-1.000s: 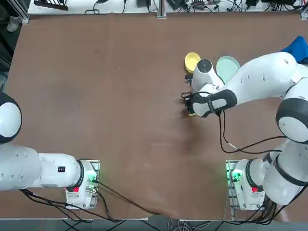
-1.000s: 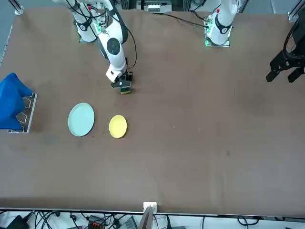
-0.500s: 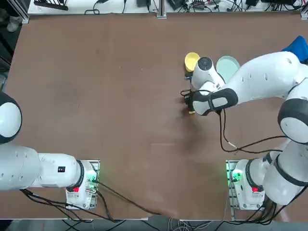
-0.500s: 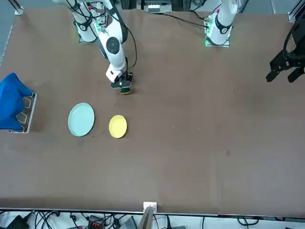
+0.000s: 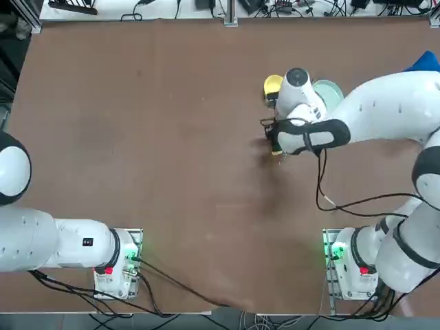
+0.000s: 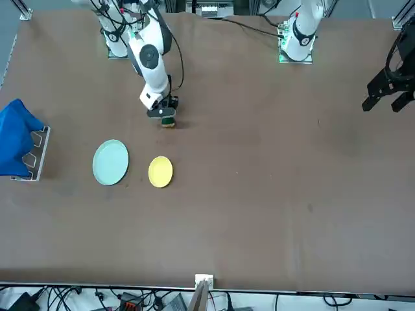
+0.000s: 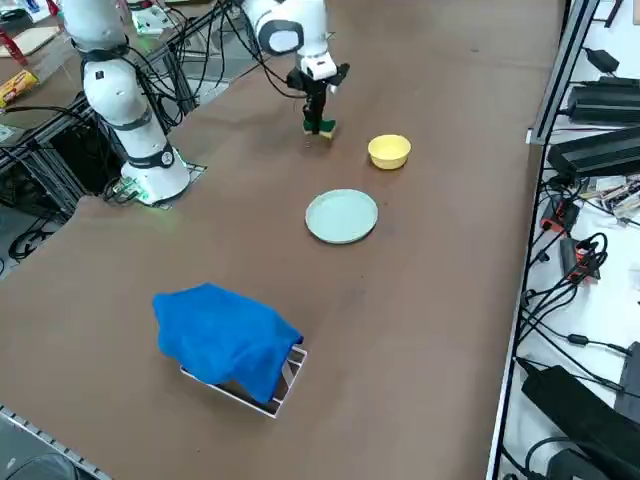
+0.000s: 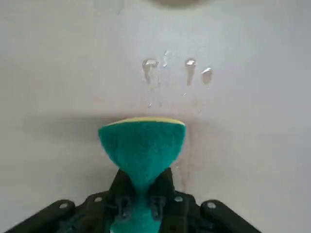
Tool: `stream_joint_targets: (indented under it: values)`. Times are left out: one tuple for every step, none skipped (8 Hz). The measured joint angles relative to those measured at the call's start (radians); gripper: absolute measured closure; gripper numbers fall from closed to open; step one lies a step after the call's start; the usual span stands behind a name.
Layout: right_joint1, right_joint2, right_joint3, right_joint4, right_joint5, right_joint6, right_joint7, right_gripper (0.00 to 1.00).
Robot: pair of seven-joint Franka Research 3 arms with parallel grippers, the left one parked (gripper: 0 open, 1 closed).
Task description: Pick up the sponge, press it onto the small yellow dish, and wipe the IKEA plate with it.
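Green-topped yellow foam sponge (image 8: 141, 145) sits pinched hard in my right gripper (image 6: 164, 117) jaws, just above the brown tabletop (image 6: 272, 162). Squeezed thin, it could slip or twist before reaching the small glossy yellow dish (image 6: 160, 172) nearby.

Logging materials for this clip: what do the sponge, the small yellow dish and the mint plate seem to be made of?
Sponge: soft foam, rough green scouring face over a thin yellow layer; it pinches to a narrow waist where the right claw squeezes it. Small yellow dish: smooth and glossy, probably plastic or glazed ceramic. Mint plate: plain, even surface with a raised rim, likely plastic, though ceramic cannot be ruled out.
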Motion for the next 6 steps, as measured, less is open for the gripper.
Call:
stream_joint_targets:
  values:
    - [-0.019,-0.014,-0.009,0.055,0.0,-0.08,0.0,0.79]
    - [-0.043,-0.015,-0.012,0.122,0.0,-0.154,0.0,0.79]
    - [-0.07,-0.006,-0.013,0.197,0.0,-0.225,-0.003,0.79]
    - [-0.095,0.013,-0.013,0.274,0.0,-0.285,-0.006,0.79]
    - [-0.12,0.043,-0.013,0.345,0.0,-0.331,-0.016,0.79]
    - [-0.142,0.078,-0.013,0.412,0.0,-0.376,-0.035,0.79]
